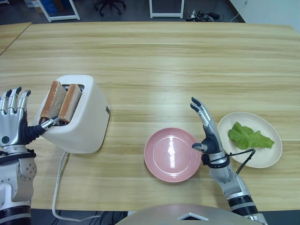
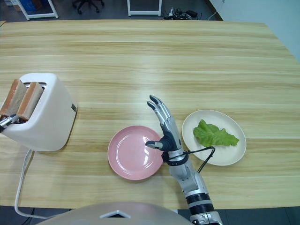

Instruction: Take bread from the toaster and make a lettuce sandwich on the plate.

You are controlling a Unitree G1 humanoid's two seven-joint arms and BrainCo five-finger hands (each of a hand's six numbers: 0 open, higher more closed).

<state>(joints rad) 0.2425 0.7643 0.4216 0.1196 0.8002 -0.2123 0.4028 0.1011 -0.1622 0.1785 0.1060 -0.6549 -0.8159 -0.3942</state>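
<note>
A white toaster [image 1: 82, 123] stands at the left with two slices of bread [image 1: 60, 101] sticking up from its slots. My left hand [image 1: 13, 123] is just left of it, fingers straight and open, thumb tip touching the toaster's near end by the bread. An empty pink plate [image 1: 172, 154] lies in the middle near the front edge. My right hand [image 1: 207, 132] stands upright and open between the pink plate and a cream plate [image 1: 268, 154]. The cream plate carries a green lettuce leaf [image 1: 249, 137].
The toaster's white cord [image 1: 58, 187] trails from its base over the table's front edge. A black cable [image 1: 244, 157] loops from my right wrist across the cream plate's rim. The wooden table [image 1: 164, 65] stretches far back; chairs and furniture legs stand beyond it.
</note>
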